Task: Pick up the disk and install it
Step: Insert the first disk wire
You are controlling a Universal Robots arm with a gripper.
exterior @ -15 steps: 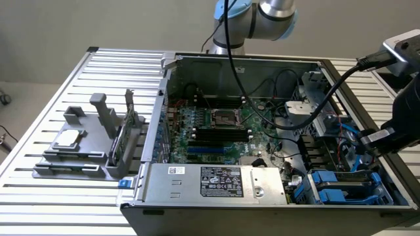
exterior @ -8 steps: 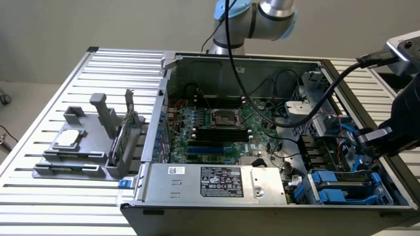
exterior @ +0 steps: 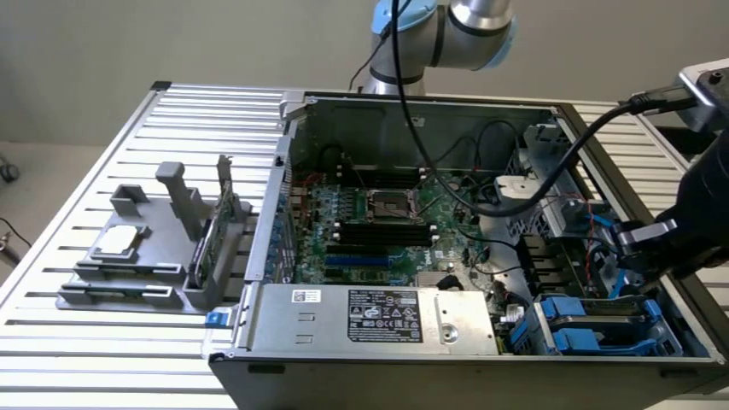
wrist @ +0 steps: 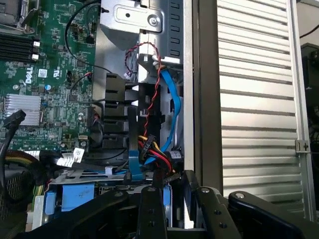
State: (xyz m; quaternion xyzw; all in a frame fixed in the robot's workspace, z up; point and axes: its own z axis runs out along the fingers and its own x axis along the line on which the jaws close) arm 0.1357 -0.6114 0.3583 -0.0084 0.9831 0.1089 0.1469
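My gripper (exterior: 647, 243) hangs over the drive cage (exterior: 592, 329) at the front corner of the open computer case, on the exterior view's right. In the wrist view its black fingers (wrist: 152, 211) stand close together with nothing held between them. The gripper (wrist: 172, 191) is part open, and the disk is hidden below it in the cage. Blue brackets (wrist: 75, 193) of the cage sit right beside it.
A blue data cable (wrist: 172, 99) and red and black wires (wrist: 149, 114) run close past the gripper. The motherboard (exterior: 376, 213) and the power supply (exterior: 376, 316) fill the case. A grey holder (exterior: 137, 256) on the slatted table carries a silver chip (exterior: 119, 243) and an upright green card (exterior: 211, 248).
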